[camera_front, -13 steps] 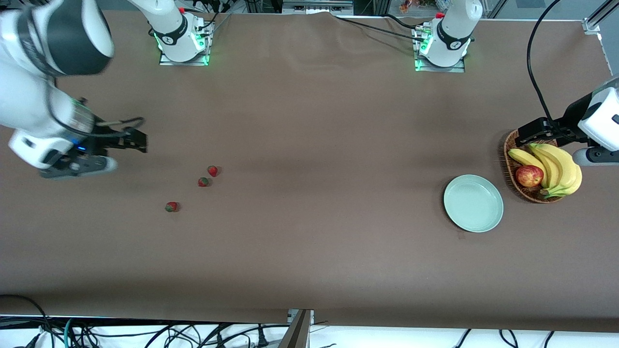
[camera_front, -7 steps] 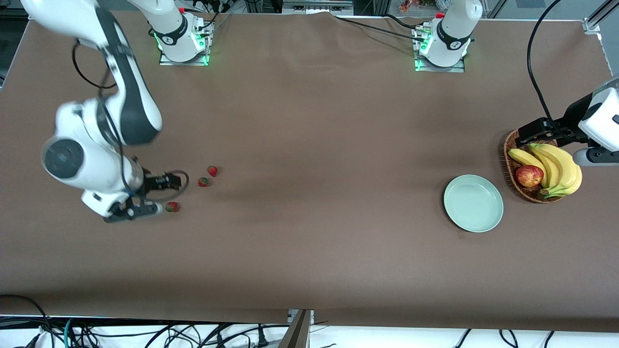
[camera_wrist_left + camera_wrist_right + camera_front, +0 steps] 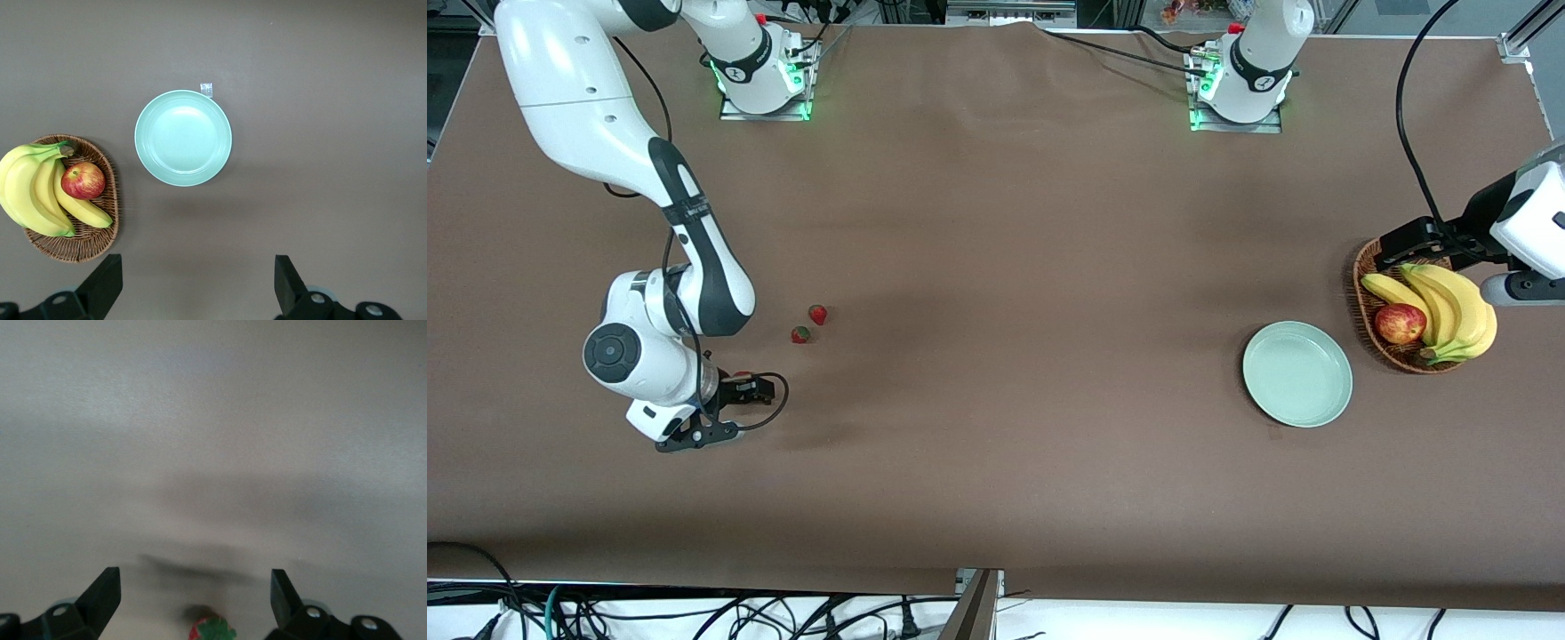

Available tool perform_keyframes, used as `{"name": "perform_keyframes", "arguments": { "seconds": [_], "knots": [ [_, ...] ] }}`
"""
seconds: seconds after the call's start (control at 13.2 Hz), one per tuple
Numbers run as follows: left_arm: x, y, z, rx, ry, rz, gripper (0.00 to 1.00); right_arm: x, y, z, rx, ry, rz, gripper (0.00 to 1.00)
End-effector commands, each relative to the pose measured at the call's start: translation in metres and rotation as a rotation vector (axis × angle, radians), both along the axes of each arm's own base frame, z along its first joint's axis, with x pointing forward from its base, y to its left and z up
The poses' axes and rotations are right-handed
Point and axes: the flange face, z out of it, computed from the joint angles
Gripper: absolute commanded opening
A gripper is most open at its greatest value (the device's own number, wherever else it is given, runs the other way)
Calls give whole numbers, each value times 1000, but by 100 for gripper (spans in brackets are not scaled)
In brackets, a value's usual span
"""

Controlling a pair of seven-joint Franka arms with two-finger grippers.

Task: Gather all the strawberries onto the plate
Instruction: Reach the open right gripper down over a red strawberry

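One strawberry (image 3: 212, 631) between the fingers of the wide-open right gripper (image 3: 193, 600).

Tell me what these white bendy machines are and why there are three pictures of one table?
They are two robot arms, each ending in a gripper with two fingers that pinch. The big picture comes from a camera high above the brown table. The other two come from small cameras on the arms' wrists, looking down past the fingers.

The right gripper is low over one strawberry, fingers open on either side of it, holding nothing yet. Two more strawberries lie close by on the table.

The left gripper waits, open and empty, up over the left arm's end of the table. There you see a mint-green plate, with nothing on it, beside a wicker basket holding bananas and an apple.

The berries are meant to go on that plate.
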Motion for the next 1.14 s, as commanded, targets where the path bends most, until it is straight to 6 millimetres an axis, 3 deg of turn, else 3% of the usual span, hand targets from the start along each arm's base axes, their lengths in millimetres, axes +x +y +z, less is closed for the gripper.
{"name": "perform_keyframes", "arguments": {
  "seconds": [0.0,0.3,0.76,1.06],
  "knots": [
    [3,1,6,7,-6,5,100,-3,-3,-3,6,18,13,99],
    [2,1,5,6,-5,5,100,-19,-7,-13,1,84,7,96],
    [2,1,5,4,-5,5,100,-24,-6,11,-3,140,-3,70],
    [2,1,5,4,-5,5,100,-24,-7,10,-3,138,3,65]
  ]
}}
